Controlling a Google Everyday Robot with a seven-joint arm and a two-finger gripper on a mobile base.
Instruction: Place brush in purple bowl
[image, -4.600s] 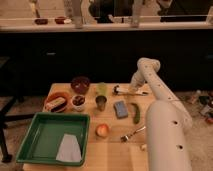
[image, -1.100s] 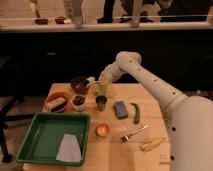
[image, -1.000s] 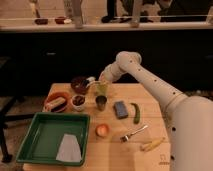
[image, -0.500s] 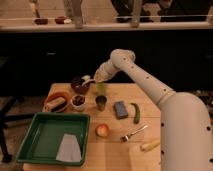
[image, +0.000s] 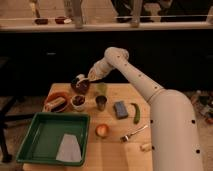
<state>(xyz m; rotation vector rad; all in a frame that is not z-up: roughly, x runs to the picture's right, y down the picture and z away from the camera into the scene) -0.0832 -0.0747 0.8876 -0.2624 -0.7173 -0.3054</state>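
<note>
Nearing its end, the task is shown with the slim brush with a whitish handle (image: 80, 78) carried at the tip of the white robot arm, directly above the round, deep, dark purple bowl (image: 80, 89). The two-finger gripper (image: 86, 78) is placed over the bowl's far rim, at the back left of the light wooden table (image: 112, 152). Its fingers are drawn together, judged to be clamped on the brush handle, though the contact itself cannot be made out. Pick-up and transport are judged to be done. Lowering and release are left, since the brush is not yet seen resting inside the bowl.

Counted items:
- One brush and one purple bowl are seen.
- Three bowls are present in all, the others being a wide orange bowl (image: 56, 102) and a small white bowl with dark contents (image: 78, 102).
- Two cups are seen: a pale green tumbler (image: 102, 89) and a small metal cup (image: 101, 103).
- One of each is counted for the rest:
  - green rectangular tray (image: 37, 131) holding a grey cloth (image: 69, 148)
  - blue sponge (image: 120, 109)
  - long green pepper (image: 135, 113)
  - silver metal fork (image: 134, 133)
  - round orange fruit (image: 102, 130)
  - small pale object (image: 145, 147) that cannot be identified
</note>
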